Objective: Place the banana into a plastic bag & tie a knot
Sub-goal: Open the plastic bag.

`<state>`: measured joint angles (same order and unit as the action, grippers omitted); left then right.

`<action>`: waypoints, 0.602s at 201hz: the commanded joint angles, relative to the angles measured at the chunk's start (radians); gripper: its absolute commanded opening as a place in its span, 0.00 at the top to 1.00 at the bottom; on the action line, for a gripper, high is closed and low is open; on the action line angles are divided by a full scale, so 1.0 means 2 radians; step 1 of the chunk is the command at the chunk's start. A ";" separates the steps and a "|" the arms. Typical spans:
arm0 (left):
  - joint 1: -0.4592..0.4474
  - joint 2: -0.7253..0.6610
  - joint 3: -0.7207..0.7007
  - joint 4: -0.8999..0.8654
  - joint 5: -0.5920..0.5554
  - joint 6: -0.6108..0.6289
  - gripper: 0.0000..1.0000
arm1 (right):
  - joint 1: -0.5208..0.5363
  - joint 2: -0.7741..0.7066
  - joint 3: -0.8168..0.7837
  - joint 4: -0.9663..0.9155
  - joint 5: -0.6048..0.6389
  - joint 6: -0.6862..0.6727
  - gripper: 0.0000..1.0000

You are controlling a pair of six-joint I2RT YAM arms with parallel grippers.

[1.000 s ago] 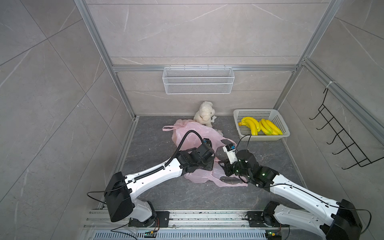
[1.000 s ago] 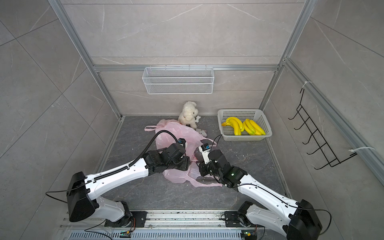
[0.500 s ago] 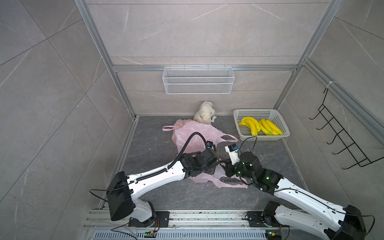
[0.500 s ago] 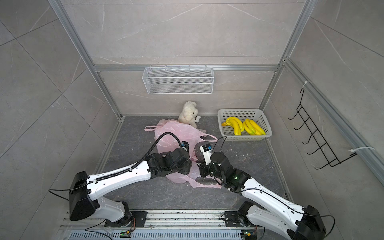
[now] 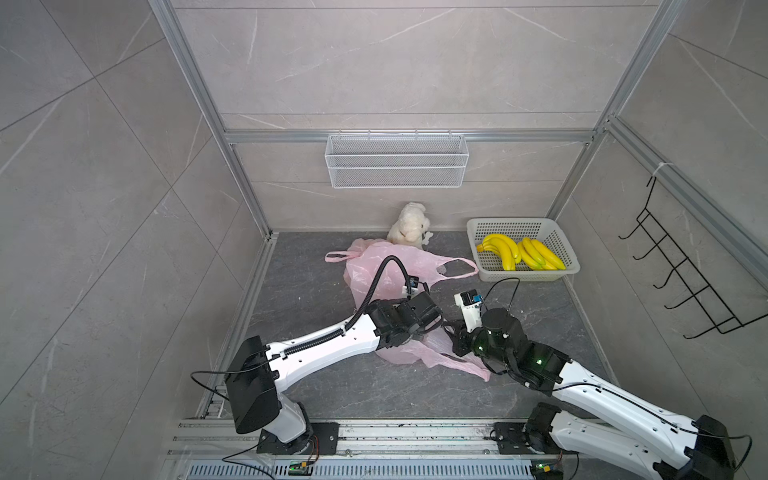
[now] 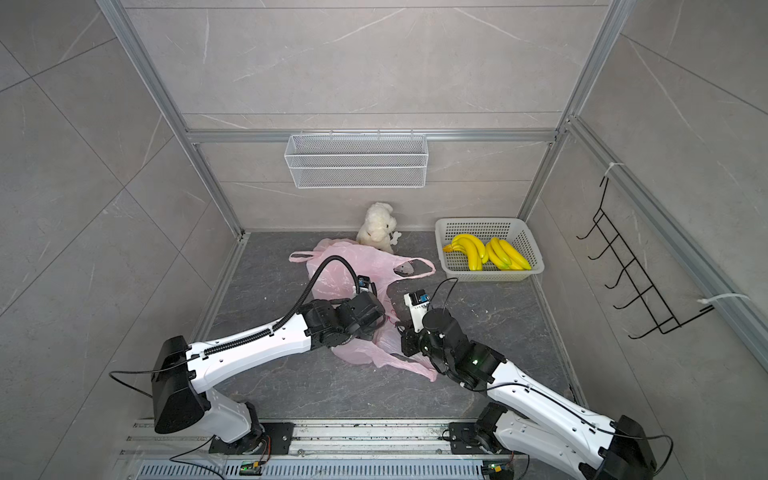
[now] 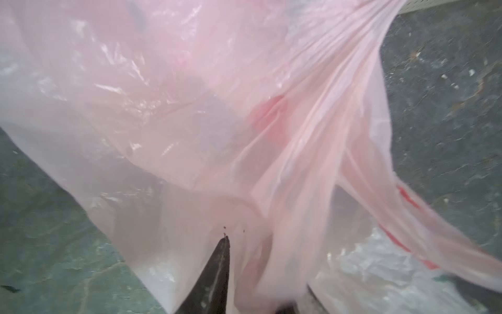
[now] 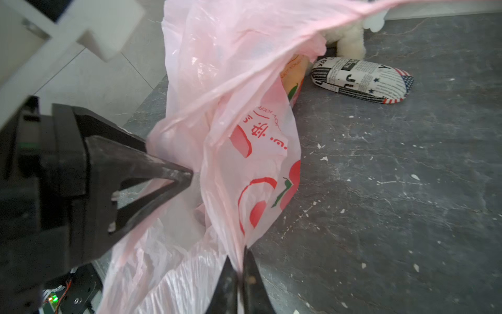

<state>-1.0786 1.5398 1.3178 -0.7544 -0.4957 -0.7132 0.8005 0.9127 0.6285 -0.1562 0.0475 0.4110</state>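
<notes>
I look down on the grey floor (image 5: 332, 390) of the booth, both arms reaching to its middle. The pink bag (image 5: 374, 266) lies crumpled there, one handle loop spread toward the basket (image 5: 528, 275). The bananas (image 5: 503, 249) all sit in that basket at the far right corner, well apart from the bag; I see none inside the bag. A toy (image 5: 409, 222) sits at the back wall just behind the bag. In the right wrist view a newsprint case (image 8: 361, 81) lies on the floor beside the bag's far edge.

The right gripper (image 8: 240, 265) is closed to a thin line on a gathered fold of film. The left gripper (image 8: 187, 176) shows in the same view with film at its tips, still closing and not yet pinched on the bag. Its own camera is smothered in pink and shows one finger (image 7: 220, 271) clearly, the other partly behind the film.

My worries from here:
- If either pinch catches both layers, pulling apart won't open the mouth.
- The film is thin and slick, so a hard pull could tear it or slide it out of a jaw.
- Once both arms hold the bag, neither is free for a banana, and releasing may let the mouth collapse.
- Dragging the bag could sweep the case or toy along.
- I'm steering the left arm nearly blind.
</notes>
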 commanded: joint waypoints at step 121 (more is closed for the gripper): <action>0.001 -0.121 -0.053 0.142 0.040 0.081 1.00 | -0.034 -0.001 -0.010 -0.095 0.060 0.077 0.44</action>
<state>-1.0771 1.2568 1.1500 -0.4847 -0.4473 -0.5980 0.7322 0.9955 0.6029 -0.3408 0.2127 0.6392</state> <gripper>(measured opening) 0.056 0.400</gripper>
